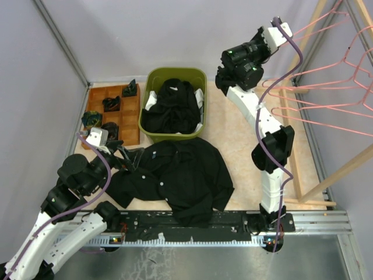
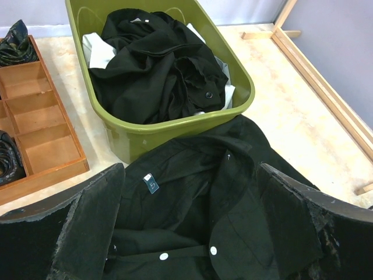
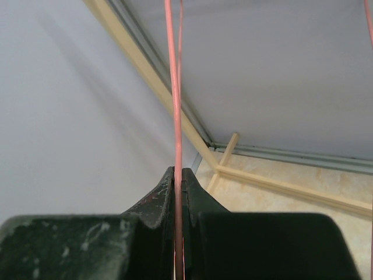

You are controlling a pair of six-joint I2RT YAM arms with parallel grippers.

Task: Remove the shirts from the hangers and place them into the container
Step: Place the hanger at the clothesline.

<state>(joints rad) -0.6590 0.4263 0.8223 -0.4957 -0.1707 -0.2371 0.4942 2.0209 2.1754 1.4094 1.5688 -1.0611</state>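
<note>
A black shirt (image 1: pixel 175 175) lies spread on the table in front of the olive-green container (image 1: pixel 150 87). My left gripper (image 1: pixel 125 156) hovers open well above its collar; in the left wrist view the shirt (image 2: pixel 192 227) fills the gap between the wide-apart fingers (image 2: pixel 93 216). The container (image 2: pixel 145 143) holds another black shirt (image 2: pixel 157 64) over a white one (image 2: pixel 93 44). High at the back right, my right gripper (image 1: pixel 280 23) is shut on the thin pink wire of a hanger (image 3: pixel 175 87). Bare pink hangers (image 1: pixel 326 87) hang on the rack.
A brown wooden compartment tray (image 1: pixel 99 93) with dark rolled items sits left of the container. Light wooden rack poles (image 1: pixel 344 169) and the rack's base frame (image 1: pixel 289 134) stand along the right side. Grey walls close the back and left.
</note>
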